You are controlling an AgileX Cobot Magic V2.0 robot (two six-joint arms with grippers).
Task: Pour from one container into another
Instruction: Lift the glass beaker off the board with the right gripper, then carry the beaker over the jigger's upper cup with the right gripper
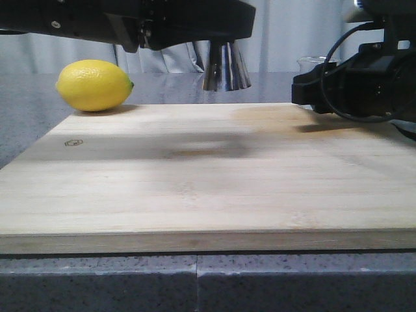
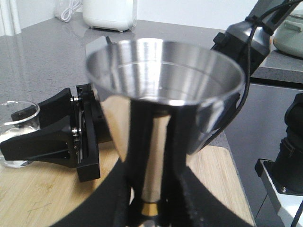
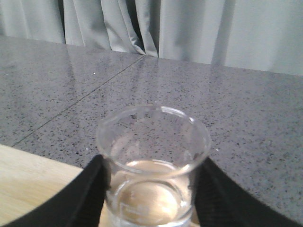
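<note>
A steel jigger is held upright above a wooden cutting board, raised clear of the wood, its shiny lower cone hanging just below the dark left arm in the front view. The left gripper is clamped on the jigger's narrow waist, a black finger pressing each side near the gold band, the wide upper cup opening toward the wrist camera. Well apart, near the board's far right corner, a small clear glass beaker stands upright on the wood, seemingly with a thin layer of pale liquid at its bottom, though that may be only glare. The right gripper flanks the beaker, one black finger close against each side of the glass; whether they actually press it cannot be told. A yellow lemon lies at the board's far left corner
</note>
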